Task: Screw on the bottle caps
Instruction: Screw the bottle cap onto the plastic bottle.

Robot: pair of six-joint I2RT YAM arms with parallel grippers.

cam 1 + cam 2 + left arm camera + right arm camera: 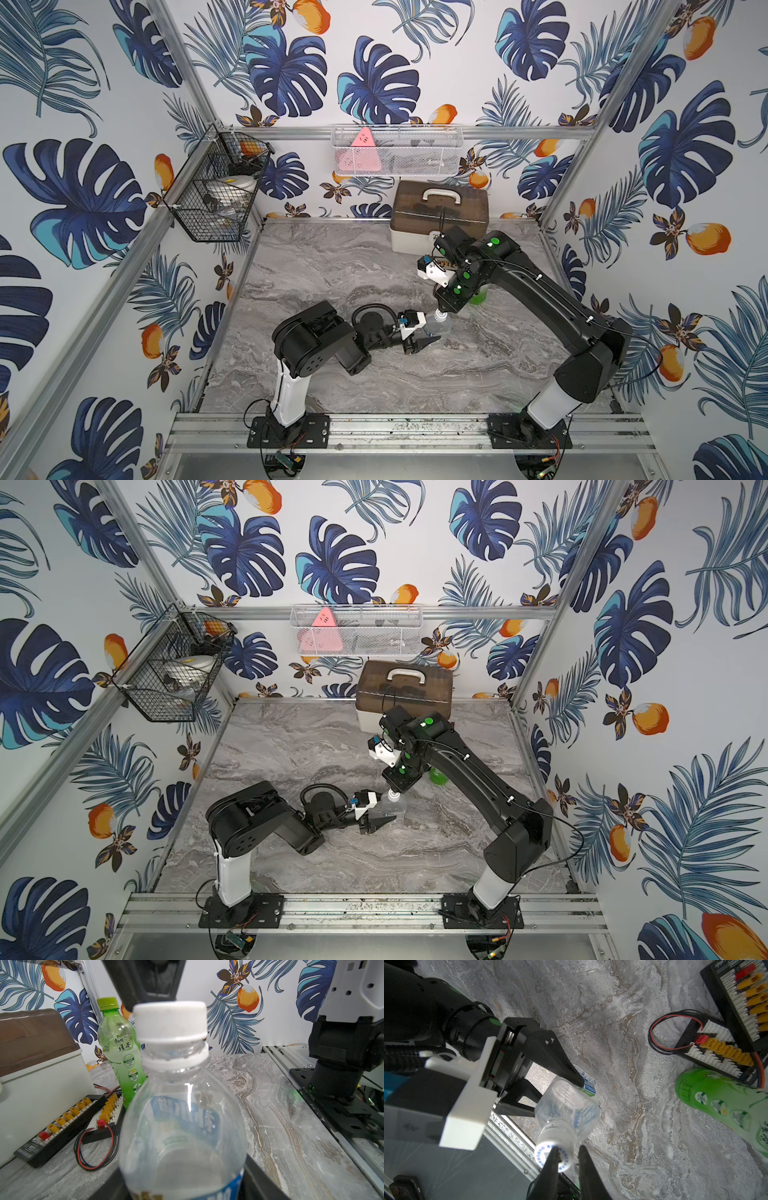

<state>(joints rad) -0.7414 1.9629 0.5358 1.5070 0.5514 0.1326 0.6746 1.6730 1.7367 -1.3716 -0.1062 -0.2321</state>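
The short clear bottle (438, 327) (395, 807) (182, 1126) (566, 1109) stands upright on the marble table, and my left gripper (432, 337) (388, 818) (187, 1188) (560, 1101) is shut on its lower body. The whitish cap (170, 1020) (542, 1154) sits on its neck, with thread showing beneath. My right gripper (441, 309) (393, 791) (568, 1150) points down just above that cap, slightly open and holding nothing; one fingertip (553, 1159) lies over the cap's top. The green bottle (478, 297) (437, 776) (122, 1053) (716, 1105) stands behind, wearing its yellow-green cap (107, 1002).
A brown-lidded white box (440, 208) (31, 1053) stands at the back wall. A black connector board (62, 1122) (737, 1001) with looped red and black wires (93, 1147) lies between the box and the green bottle. The right arm's base (342, 1064) stands on the front rail.
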